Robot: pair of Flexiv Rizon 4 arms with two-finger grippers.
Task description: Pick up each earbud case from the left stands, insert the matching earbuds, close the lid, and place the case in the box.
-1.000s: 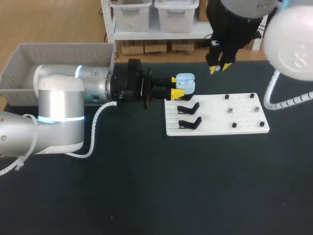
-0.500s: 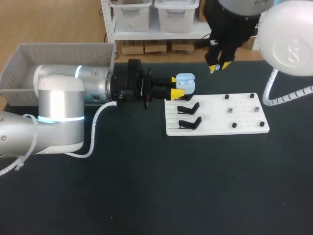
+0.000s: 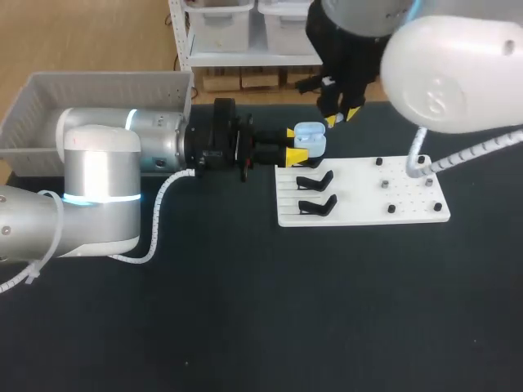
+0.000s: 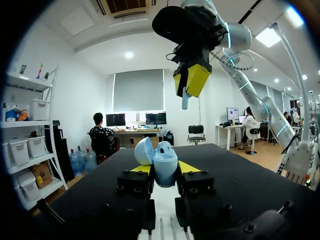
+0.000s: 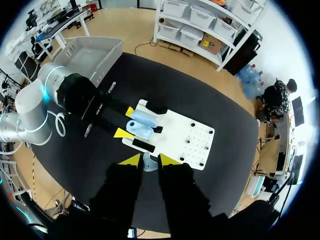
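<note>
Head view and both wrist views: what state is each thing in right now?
earbud case: lid open, clamped in the left gripper.
left gripper: shut on the earbud case.
right gripper: shut on an earbud, raised near the case.
earbud: held, not yet in the case.
black stands: the two in clear view empty.
box: no case visible inside.

A dark, matte surface (image 3: 245, 327) is seen, with its far edge running straight across the back. A white rectangular board (image 3: 359, 196) is laid flat on it, nearer the far edge than the near one, its long sides set parallel to that far edge. Thin dark lines are drawn across the board's left end. Its right half is dotted with small marks in rows, too small to be told apart. From above, the same board (image 5: 175, 132) is shown well apart from every edge.
</note>
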